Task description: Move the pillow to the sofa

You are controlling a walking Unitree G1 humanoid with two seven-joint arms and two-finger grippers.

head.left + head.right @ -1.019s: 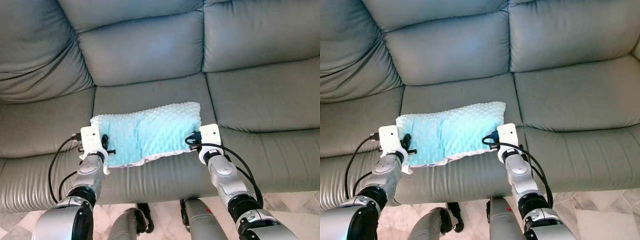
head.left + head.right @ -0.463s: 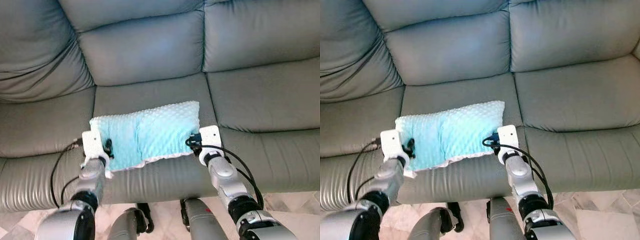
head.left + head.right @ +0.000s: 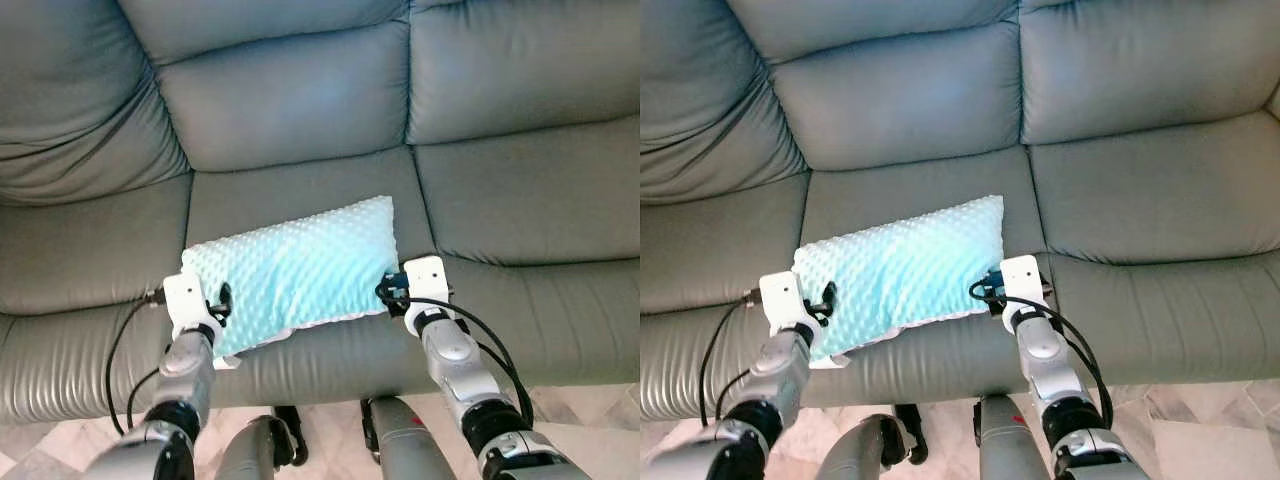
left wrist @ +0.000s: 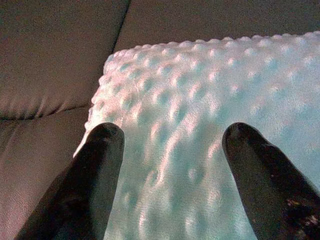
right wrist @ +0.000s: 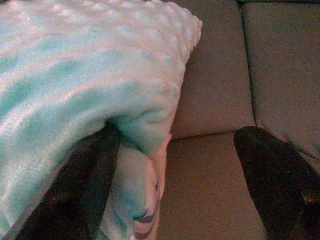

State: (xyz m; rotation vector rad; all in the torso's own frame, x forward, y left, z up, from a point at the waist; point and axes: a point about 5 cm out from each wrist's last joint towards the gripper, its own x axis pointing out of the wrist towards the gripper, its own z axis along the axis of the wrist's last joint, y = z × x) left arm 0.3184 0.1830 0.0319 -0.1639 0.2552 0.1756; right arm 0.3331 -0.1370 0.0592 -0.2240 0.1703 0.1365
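Note:
A light blue dotted pillow (image 3: pixel 295 270) lies flat on the middle seat cushion of the grey leather sofa (image 3: pixel 290 100), close to the front edge. My left gripper (image 3: pixel 220 298) is at the pillow's left near corner. In the left wrist view its fingers (image 4: pixel 102 150) stand open, spread over the pillow's bumpy top (image 4: pixel 200 90). My right gripper (image 3: pixel 388 288) is at the pillow's right near corner, also open. In the right wrist view one finger (image 5: pixel 92 165) sits tucked under the pillow's edge (image 5: pixel 100 90), and the other finger (image 5: pixel 262 160) is over bare seat leather.
The left seat cushion (image 3: pixel 80 250) and right seat cushion (image 3: pixel 530 190) flank the pillow, with tall back cushions (image 3: pixel 500 60) behind. Pale marble floor (image 3: pixel 580 400) shows below the sofa's front edge, beside my legs (image 3: pixel 400 440).
The pillow, bunched between the two grippers before, now lies puffed and flat on the seat. Both grippers have drawn back slightly toward me, to its near corners.

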